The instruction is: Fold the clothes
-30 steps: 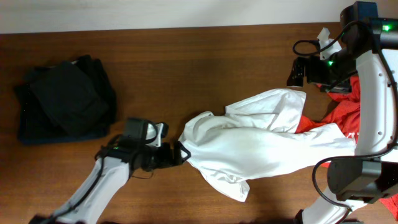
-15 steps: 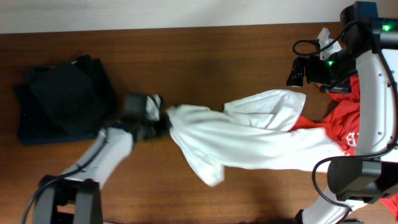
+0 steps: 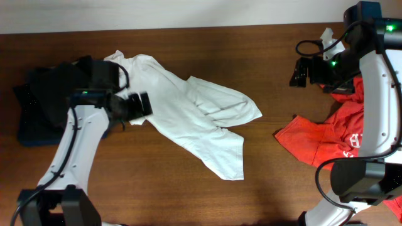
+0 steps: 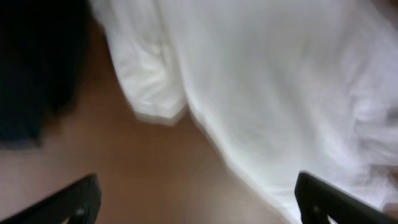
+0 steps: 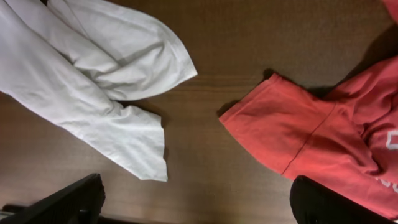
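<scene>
A white garment point(image 3: 195, 116) lies crumpled and stretched across the middle of the wooden table, from the dark pile to the centre. It also shows in the left wrist view point(image 4: 280, 74) and the right wrist view point(image 5: 81, 81). My left gripper point(image 3: 146, 105) is open and empty at the garment's left edge, with bare wood between its fingers point(image 4: 199, 199). A red garment point(image 3: 326, 141) lies bunched at the right edge, also in the right wrist view point(image 5: 311, 137). My right gripper point(image 3: 299, 72) is open and empty above bare wood point(image 5: 199, 199), between the two garments.
A pile of dark folded clothes point(image 3: 56, 103) sits at the far left, also in the left wrist view point(image 4: 31, 62). The white garment's top end touches it. The table's back edge point(image 3: 201, 28) meets a pale wall.
My left gripper pulled the white garment leftward across the table, off the red garment, and let go of it. The right arm has not moved.
</scene>
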